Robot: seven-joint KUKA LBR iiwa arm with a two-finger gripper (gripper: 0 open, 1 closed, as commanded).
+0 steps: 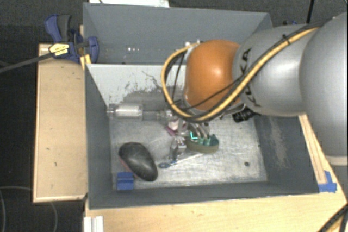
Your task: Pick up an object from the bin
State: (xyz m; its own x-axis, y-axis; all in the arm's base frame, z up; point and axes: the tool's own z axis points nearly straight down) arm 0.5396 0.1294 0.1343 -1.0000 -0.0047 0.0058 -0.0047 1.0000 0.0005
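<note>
My gripper [179, 145] reaches down into the middle of the bin from under the orange cover. Right beside it on the right lies a small green thing [206, 142], touching or nearly touching it. A small pink piece [173, 126] sits just above the gripper on its left. Below it a thin bluish metal piece [167, 163] rests on the bin floor. I cannot see anything held.
A dark grey oval thing like a computer mouse [138, 161] lies at the front left, with a small blue block [124, 181] at the corner beside it. A clear cylinder [126, 112] lies along the back left wall. The arm covers the bin's right back.
</note>
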